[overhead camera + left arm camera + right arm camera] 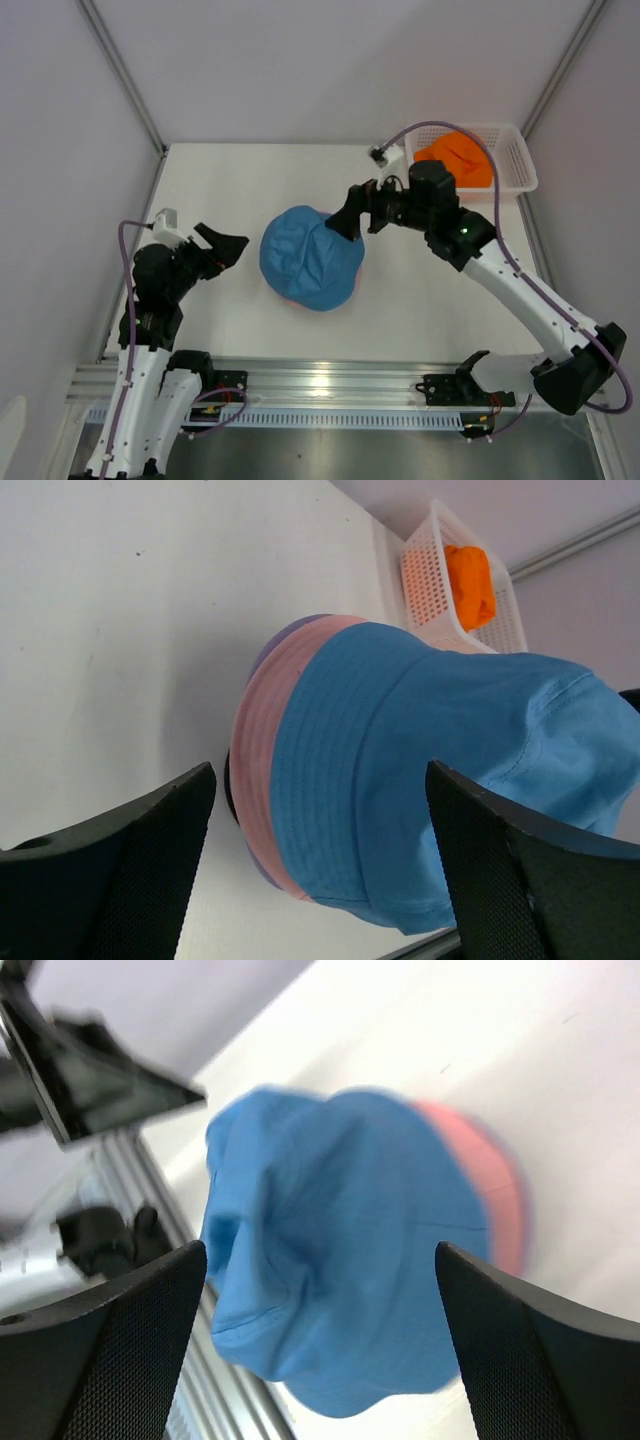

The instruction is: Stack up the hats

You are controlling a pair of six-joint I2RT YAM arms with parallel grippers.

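The blue hat (310, 258) lies on top of a stack in the middle of the table. Under it the pink hat (262, 740) shows as a band, and beneath that a sliver of the lavender hat (278, 645). The orange hat (455, 160) lies apart in the basket at the back right. My left gripper (225, 250) is open to the left of the stack, clear of it, with the blue hat (430, 770) framed between its fingers. At the stack's right edge my right gripper (350, 215) stands open with nothing in it, facing the blue hat (330, 1280).
The white mesh basket (515, 160) stands in the table's back right corner. A dark edge of something (229, 785) shows under the stack. An aluminium rail (330, 385) runs along the near edge, and grey walls close in the left, back and right.
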